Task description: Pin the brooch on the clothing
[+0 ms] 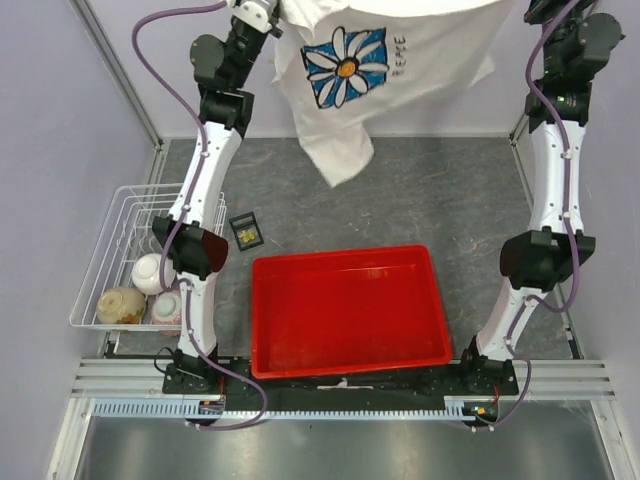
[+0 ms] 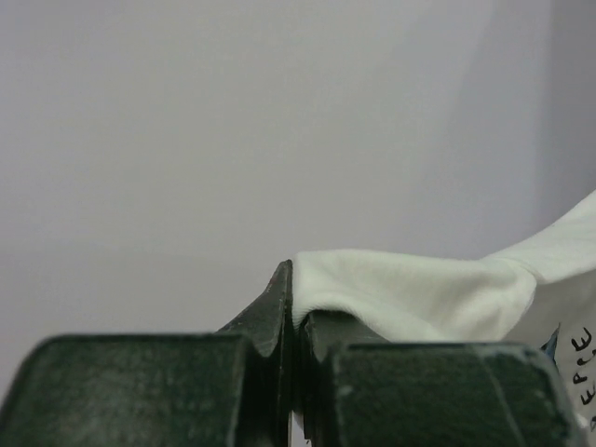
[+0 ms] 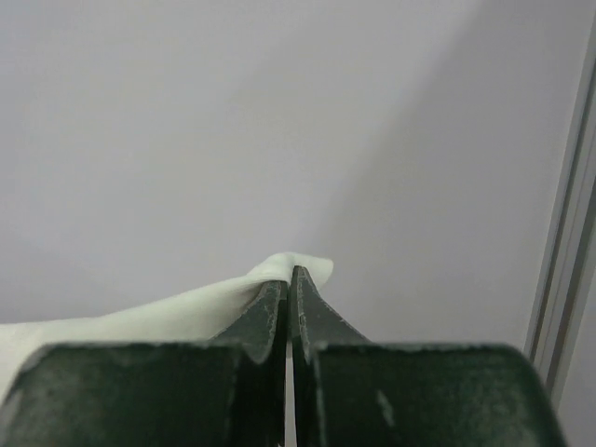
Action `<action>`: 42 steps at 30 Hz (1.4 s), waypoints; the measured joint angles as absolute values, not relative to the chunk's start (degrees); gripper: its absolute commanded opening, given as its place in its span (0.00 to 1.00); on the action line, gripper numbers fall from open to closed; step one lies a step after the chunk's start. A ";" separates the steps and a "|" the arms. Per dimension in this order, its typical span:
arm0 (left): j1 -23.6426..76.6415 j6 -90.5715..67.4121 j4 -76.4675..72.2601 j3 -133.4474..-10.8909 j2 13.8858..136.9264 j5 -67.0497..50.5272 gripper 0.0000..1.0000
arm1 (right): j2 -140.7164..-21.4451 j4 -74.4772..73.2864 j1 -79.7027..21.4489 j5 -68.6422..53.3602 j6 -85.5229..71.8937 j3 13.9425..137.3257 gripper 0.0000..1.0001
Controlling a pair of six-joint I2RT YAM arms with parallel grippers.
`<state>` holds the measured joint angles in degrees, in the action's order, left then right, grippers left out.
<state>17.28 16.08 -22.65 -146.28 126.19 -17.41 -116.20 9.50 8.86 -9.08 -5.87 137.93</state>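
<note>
The white T-shirt [image 1: 430, 50] hangs in the air at the back of the top view, with its blue daisy print [image 1: 345, 66] facing the camera. My left gripper [image 1: 262, 14] is shut on the shirt's left top edge; the left wrist view shows the cloth [image 2: 419, 289] pinched in this gripper [image 2: 296, 291]. My right gripper [image 3: 291, 276] is shut on the other top corner of the cloth [image 3: 140, 321]; in the top view it is at the frame's upper right edge. The tiny gold brooch [image 1: 247, 233] lies on a small black square tray [image 1: 240, 221] on the table, far below both grippers.
A red bin [image 1: 345, 257] stands at the front middle of the table. A white wire basket [image 1: 100, 262] holding three bowls sits at the left. The shirt's lower hem [image 1: 335, 160] dangles above the grey mat. The back wall is close behind both grippers.
</note>
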 measured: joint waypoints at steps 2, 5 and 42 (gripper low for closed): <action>16.45 16.10 -25.04 -145.86 124.20 -19.16 0.02 | -111.94 13.58 8.84 -9.87 -6.22 133.58 0.00; 14.48 16.03 -29.08 -138.74 118.52 -21.43 0.02 | -104.57 18.74 8.58 -11.97 -5.50 123.79 0.00; 11.75 30.63 13.28 -78.39 85.84 -52.45 0.02 | -85.95 -22.11 23.46 -37.56 40.71 80.09 0.00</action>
<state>11.75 30.63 13.28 -78.39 85.84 -52.45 -85.95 -22.11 23.46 -37.56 40.71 80.09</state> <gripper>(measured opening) 0.037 0.010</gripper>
